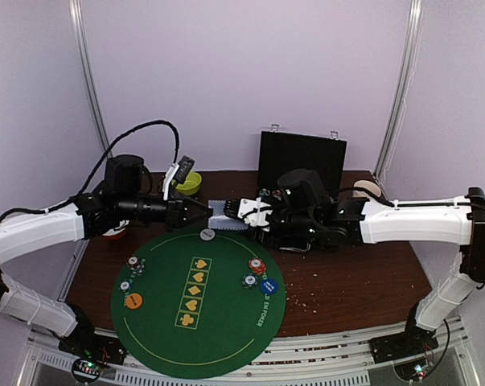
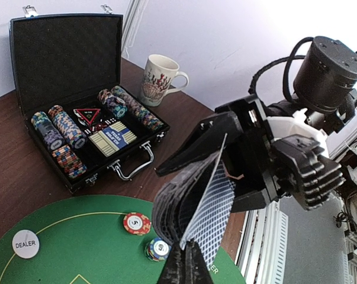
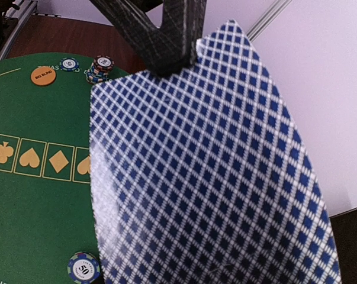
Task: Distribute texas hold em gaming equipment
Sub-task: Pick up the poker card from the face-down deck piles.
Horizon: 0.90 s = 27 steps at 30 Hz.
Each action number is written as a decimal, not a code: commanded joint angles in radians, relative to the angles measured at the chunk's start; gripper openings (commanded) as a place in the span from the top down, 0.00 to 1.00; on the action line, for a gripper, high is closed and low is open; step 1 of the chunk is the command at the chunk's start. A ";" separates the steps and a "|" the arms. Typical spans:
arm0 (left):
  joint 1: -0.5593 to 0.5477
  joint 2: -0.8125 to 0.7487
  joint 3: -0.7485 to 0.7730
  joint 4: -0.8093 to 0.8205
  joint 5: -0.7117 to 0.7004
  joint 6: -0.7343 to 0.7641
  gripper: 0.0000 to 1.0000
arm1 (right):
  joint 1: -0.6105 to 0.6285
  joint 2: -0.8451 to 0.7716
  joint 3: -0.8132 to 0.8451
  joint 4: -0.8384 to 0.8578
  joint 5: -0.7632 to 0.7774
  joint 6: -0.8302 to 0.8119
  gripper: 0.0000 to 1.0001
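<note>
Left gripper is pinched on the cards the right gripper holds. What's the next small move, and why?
Probably draw the left gripper back toward its own side, sliding the card off the deck. Its jaws are shut on that card's edge, and the right gripper clamps the fanned deck above the green mat, so the card looks ready to deal.

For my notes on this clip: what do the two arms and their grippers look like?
Both arms have white tube-like links between black cylindrical joints: left arm, right arm. A black cable loops above the left arm. The left gripper has black, fine-textured tapered fingers. The right gripper is black with a white body and a ribbed block.
</note>
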 commanded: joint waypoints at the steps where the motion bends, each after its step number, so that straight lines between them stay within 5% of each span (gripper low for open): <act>1: 0.010 -0.042 -0.010 0.040 0.031 -0.002 1.00 | -0.015 -0.030 0.001 0.008 -0.006 0.013 0.53; 17: 0.040 -0.136 -0.021 0.093 -0.015 -0.053 1.00 | -0.053 -0.042 -0.031 0.024 -0.018 0.046 0.54; 24: 0.065 -0.147 0.006 0.027 -0.002 -0.082 1.00 | -0.073 -0.048 -0.042 0.029 -0.018 0.057 0.54; 27: 0.133 -0.167 0.037 -0.122 0.032 -0.092 1.00 | -0.083 -0.064 -0.049 0.015 -0.013 0.056 0.54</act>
